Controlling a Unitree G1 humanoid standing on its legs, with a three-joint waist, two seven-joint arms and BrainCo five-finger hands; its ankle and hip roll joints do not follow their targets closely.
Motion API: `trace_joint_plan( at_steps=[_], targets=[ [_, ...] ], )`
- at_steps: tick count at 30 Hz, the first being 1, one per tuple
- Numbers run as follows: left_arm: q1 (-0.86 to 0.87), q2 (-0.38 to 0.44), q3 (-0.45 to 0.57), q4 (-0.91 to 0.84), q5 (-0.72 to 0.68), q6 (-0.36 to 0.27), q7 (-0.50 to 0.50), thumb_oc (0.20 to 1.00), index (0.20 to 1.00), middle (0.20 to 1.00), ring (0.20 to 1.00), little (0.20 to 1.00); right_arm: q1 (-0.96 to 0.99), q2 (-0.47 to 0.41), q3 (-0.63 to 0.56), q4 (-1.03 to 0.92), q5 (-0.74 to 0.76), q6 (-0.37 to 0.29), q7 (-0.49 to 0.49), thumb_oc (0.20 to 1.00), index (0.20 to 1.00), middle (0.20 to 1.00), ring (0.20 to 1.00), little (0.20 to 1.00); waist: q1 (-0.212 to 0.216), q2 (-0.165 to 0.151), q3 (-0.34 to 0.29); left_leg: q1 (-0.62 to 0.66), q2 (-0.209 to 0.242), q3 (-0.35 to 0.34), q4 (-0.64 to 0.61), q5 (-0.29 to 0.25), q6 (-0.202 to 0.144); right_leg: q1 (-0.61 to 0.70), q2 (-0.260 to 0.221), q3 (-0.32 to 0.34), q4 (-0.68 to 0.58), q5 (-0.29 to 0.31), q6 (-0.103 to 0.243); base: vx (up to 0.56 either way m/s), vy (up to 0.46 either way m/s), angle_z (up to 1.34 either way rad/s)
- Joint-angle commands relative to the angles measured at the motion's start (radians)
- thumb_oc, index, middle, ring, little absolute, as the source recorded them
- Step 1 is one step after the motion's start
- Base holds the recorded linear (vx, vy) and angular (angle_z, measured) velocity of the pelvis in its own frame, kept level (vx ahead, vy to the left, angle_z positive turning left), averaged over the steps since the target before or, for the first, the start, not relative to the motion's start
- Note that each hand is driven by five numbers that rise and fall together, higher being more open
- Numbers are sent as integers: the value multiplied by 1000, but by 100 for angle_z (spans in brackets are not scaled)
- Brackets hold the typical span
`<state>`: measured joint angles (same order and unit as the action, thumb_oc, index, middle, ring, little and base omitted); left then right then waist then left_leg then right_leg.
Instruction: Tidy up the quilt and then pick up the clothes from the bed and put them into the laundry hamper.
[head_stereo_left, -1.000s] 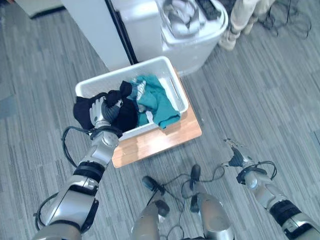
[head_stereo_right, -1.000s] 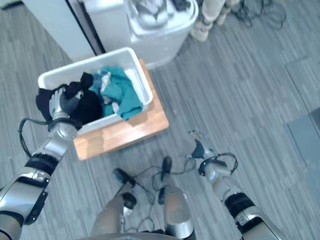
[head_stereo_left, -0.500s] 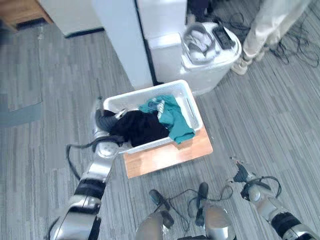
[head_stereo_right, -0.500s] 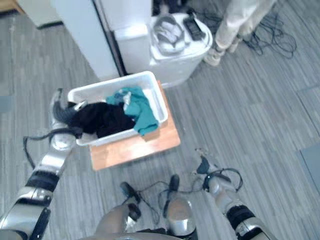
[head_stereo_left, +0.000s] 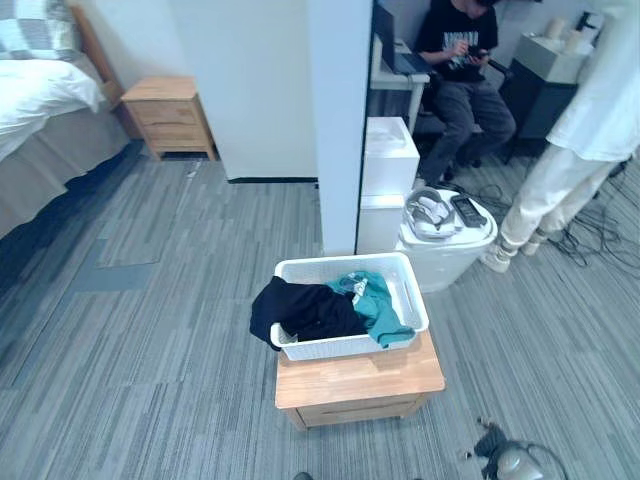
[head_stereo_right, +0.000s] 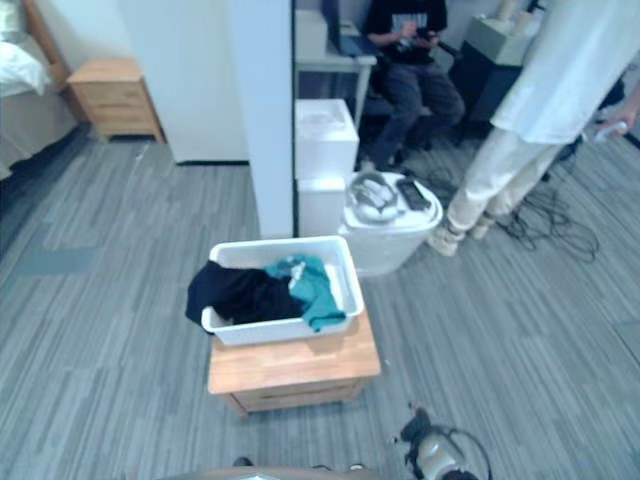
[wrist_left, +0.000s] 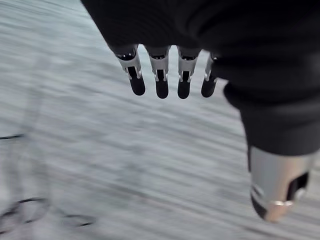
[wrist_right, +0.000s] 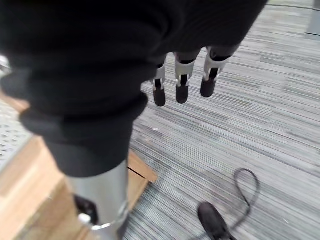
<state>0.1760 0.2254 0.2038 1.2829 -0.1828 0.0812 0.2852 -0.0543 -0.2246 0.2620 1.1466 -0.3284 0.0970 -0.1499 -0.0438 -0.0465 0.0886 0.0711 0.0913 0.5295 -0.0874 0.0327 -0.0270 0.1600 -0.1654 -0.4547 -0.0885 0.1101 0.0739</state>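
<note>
Black garment (head_stereo_left: 300, 310) droops over the hamper (head_stereo_left: 405, 290) rim beside teal clothes (head_stereo_left: 375, 305), likely dropped there; left hand (wrist_left: 165, 75) and right hand (wrist_right: 182, 80) hang with fingers relaxed, empty.

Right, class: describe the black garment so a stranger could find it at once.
Start at the low wooden table on the grey floor, which carries a white plastic laundry basket. The black garment fills the basket's left half, spilling over the left rim. Its neighbour, the teal garment, lies on the right.
</note>
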Motion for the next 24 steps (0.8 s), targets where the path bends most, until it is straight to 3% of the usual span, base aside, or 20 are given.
trace_joint_plan(
  at_steps=[1,11,19,24],
  targets=[
    [-56,-1,-64,16,70,0,-2,1000,1000,1000,1000,1000,-77,-22,-26,58,50,8,-7,1000,1000,1000,1000,1000,31,80,7,101,171,6,0,-33,-140,-24,-46,-31,1,-147,80,18,26,22],
    [-42,-10,-87,52,114,15,-12,1000,1000,1000,1000,1000,-64,1,-15,92,71,9,10,1000,1000,1000,1000,1000,61,63,-5,98,162,-11,0,-43,-133,-11,-54,-48,1,-143,82,3,25,6],
    [-102,6,-178,11,170,5,-43,1000,1000,1000,1000,1000,-69,-9,-25,190,20,49,25,1000,1000,1000,1000,1000,67,46,-6,99,153,-32,0,-53,-130,5,-64,-63,1,-139,88,-4,13,7],
    [-137,20,-269,13,304,13,-93,1000,1000,1000,1000,1000,-89,-9,3,220,-21,65,51,1000,1000,1000,1000,1000,67,41,-7,100,149,-33,0,-57,-128,7,-67,-61,1,-138,90,-6,13,3]
  ],
)
